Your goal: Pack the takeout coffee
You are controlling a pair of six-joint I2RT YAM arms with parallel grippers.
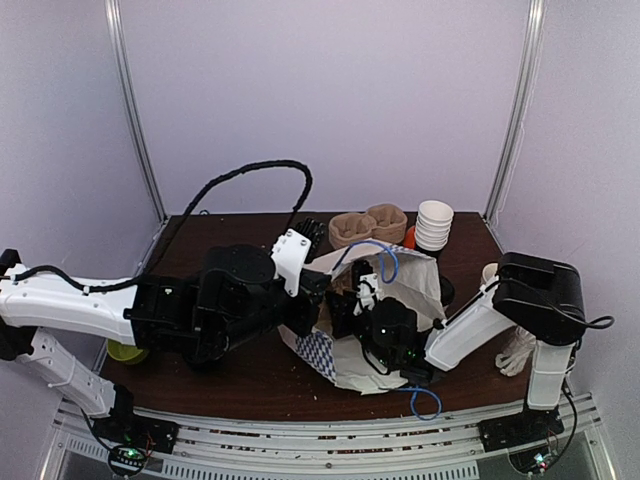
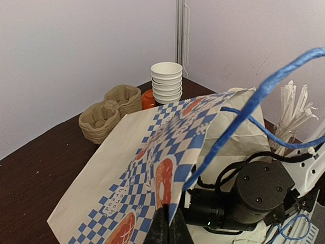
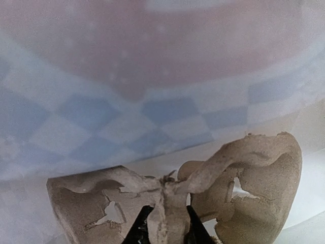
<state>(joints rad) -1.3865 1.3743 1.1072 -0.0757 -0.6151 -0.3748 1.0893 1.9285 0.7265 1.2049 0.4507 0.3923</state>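
Right wrist view: the right claw [image 3: 167,232] is found clenched on the central ridge of a pulp carrier [image 3: 238,173], one finger on either side. The checkered inner wall of the paper bag [image 3: 152,101] fills the frame at 12 o'clock. The carrier is therefore judged to be inside the bag's mouth. Both pockets in view are empty.

Left wrist view: the left claw [image 2: 167,230] is closed on the bag's upper edge, by which the mouth is held up. A blue handle [image 2: 238,117] loops across at 1 o'clock, above the right wrist.

Top external view: the bag lies at the middle of the table [image 1: 230,370], and the right arm enters it from 4 o'clock. The takeout coffee [image 1: 446,291] is taken, with reservation, to be the dark shape just beside the bag at 3 o'clock. It is mostly hidden and is not yet packed. A stack of paper cups [image 1: 434,225] and spare carriers [image 1: 367,226] are noted at the far edge of the table, between 12 and 1 o'clock.

Recommendations for the step in hand, seating the carrier:
- The carrier is to be pushed well in and laid flat, pockets upward, before release.
- The ridge is thin, ragged pulp, so twisting under the pinch is to be avoided.
- The bag edge is not to be let go until the right arm is clear.
- The right arm is to be withdrawn straight back, and the blue handle is to be watched for snagging on the wrist.
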